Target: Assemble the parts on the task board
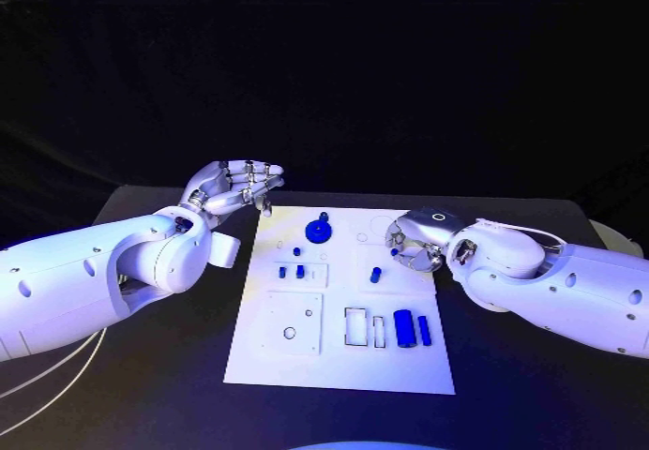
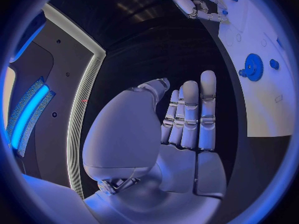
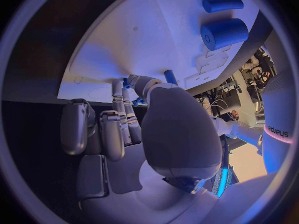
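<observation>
The left hand [image 2: 181, 134] hovers flat, fingers straight, over the black table [image 2: 162, 50]; the white task board [image 2: 261, 104] lies at three o'clock, carrying a blue gear [image 2: 252, 67].

Black table [image 1: 162, 375], dark backdrop behind; blue light strip [image 2: 28, 115] on panel.

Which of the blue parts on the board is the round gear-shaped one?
The blue gear at the far middle of the task board, nearest the left hand. The other blue parts are small pegs or cylinders; this one is a flat toothed disc.
</observation>
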